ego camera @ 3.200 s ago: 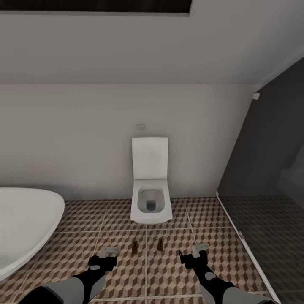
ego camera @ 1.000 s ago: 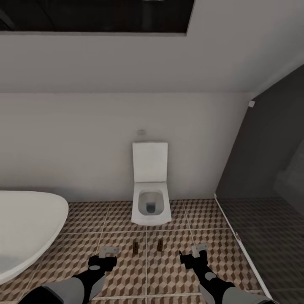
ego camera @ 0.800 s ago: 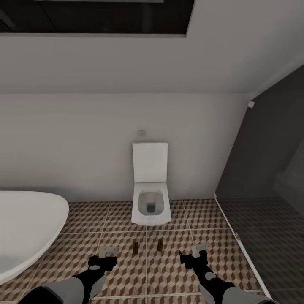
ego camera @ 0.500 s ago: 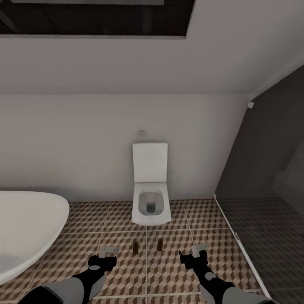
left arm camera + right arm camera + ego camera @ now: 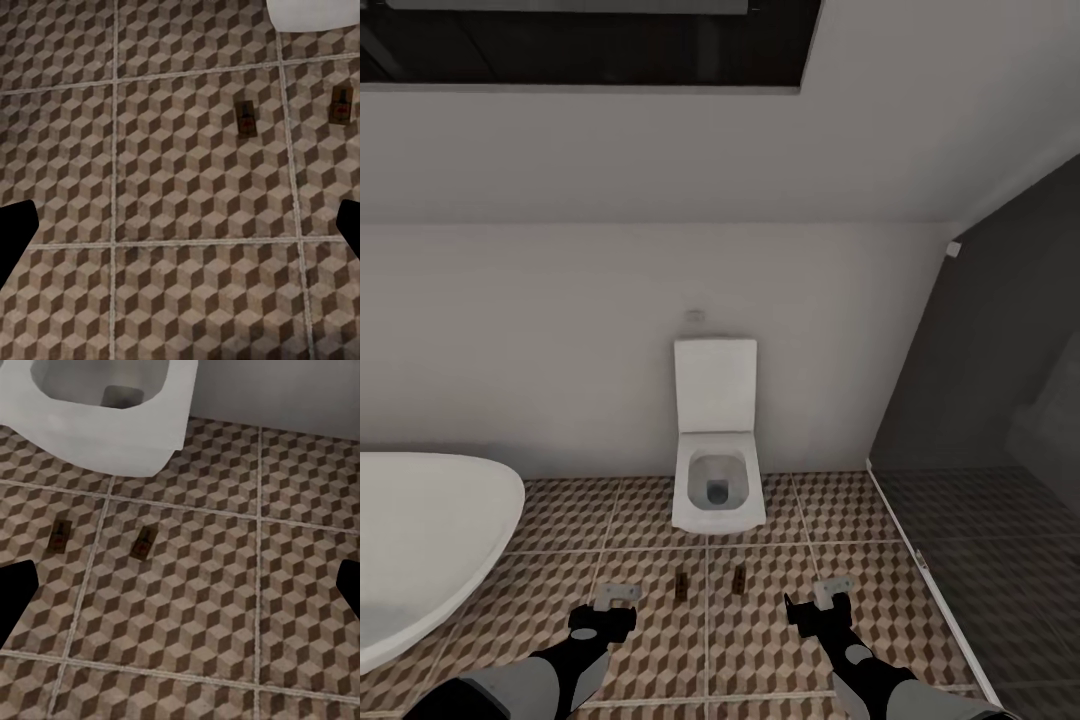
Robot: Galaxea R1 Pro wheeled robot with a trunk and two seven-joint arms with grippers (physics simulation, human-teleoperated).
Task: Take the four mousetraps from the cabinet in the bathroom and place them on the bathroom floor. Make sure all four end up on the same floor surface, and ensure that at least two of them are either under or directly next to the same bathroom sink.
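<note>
Two mousetraps on the bathroom floor, side by side, just in front of the toilet: left one, right one. Both flat on the cube-pattern tile, either side of a grout line. Same pair seen from the left wrist and from the right wrist, with the toilet bowl rim close above them.

Left end effector well above the tile, fingers spread wide, nothing between them. Right end effector likewise parted and empty. Dark fingertips at the frame edges in both wrist views, bare floor between.

Bathtub at the left. Dark glass partition at the right. Sink and cabinet out of frame.

Step in hand, by judgement: two traps set down, two apparently left to fetch. Traps here beside the toilet, no sink near them, so the sink condition looks unmet.

Next move calls for turning the base toward the cabinet, opening a drawer, picking up the remaining pair, then placing those under or right beside the sink.
</note>
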